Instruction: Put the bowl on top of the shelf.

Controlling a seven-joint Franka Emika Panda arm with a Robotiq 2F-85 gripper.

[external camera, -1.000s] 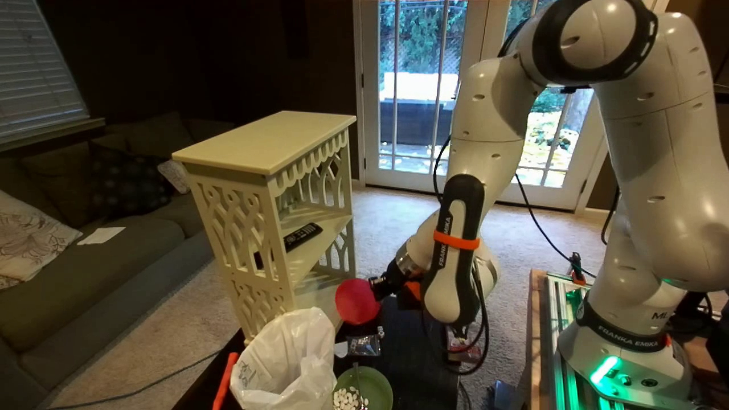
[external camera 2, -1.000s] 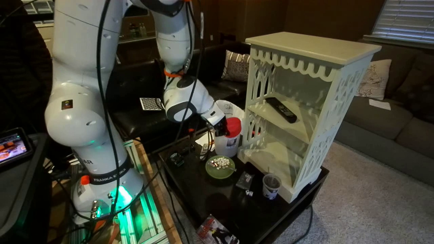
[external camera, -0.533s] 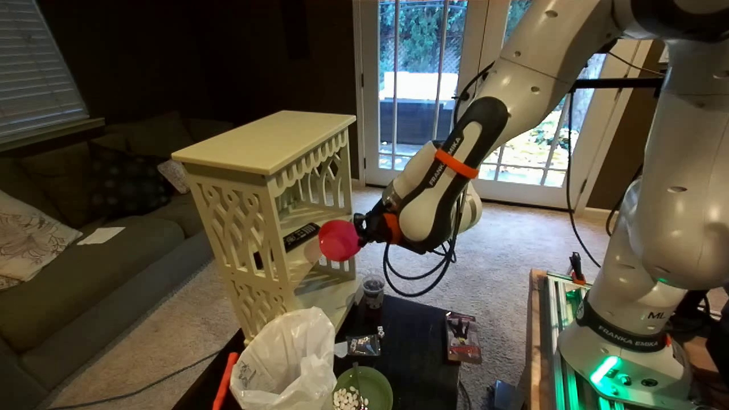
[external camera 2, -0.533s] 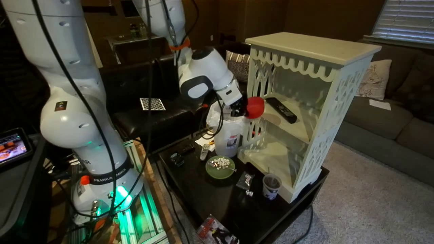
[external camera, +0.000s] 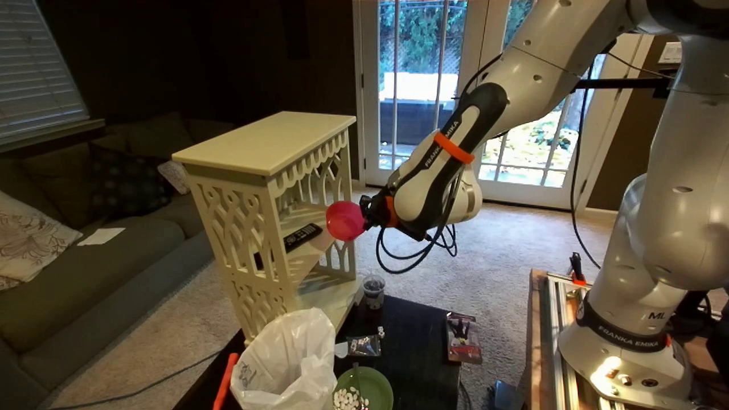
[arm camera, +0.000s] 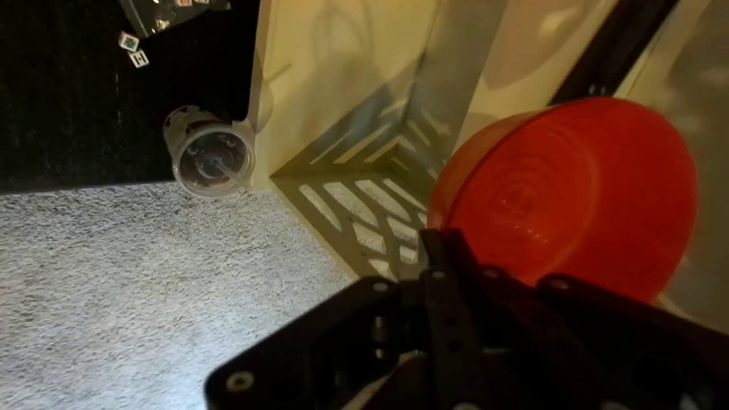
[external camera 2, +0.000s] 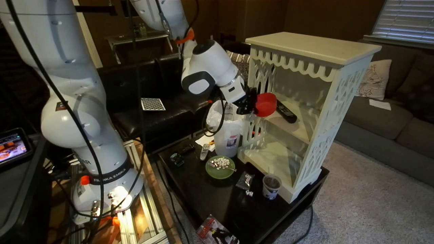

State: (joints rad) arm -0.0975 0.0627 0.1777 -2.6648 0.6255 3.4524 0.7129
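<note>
Gripper [arm camera: 442, 242] pinches rim of red bowl [arm camera: 569, 188], right side of wrist view. Bowl hangs tilted in the air near mid-frame in both exterior views, lower than the top of the shelf [external camera 2: 310, 47]. In an exterior view, remote [external camera 2: 287, 114] sits on shelf's middle board, right of bowl.

Open air above shelf [external camera 2: 312, 47]; scalloped trim [external camera 2: 291, 60] hangs across front; remote [external camera 2: 287, 113] on middle tier [external camera 2: 303, 127].

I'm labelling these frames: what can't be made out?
Red bowl, wrist view: part of the lower rim, hidden by the gripper.
Packet, wrist view: cut off by the top edge.
Black remote, in an exterior view: one end, hidden by the bowl.
Bin label, in an exterior view: print too small.
</note>
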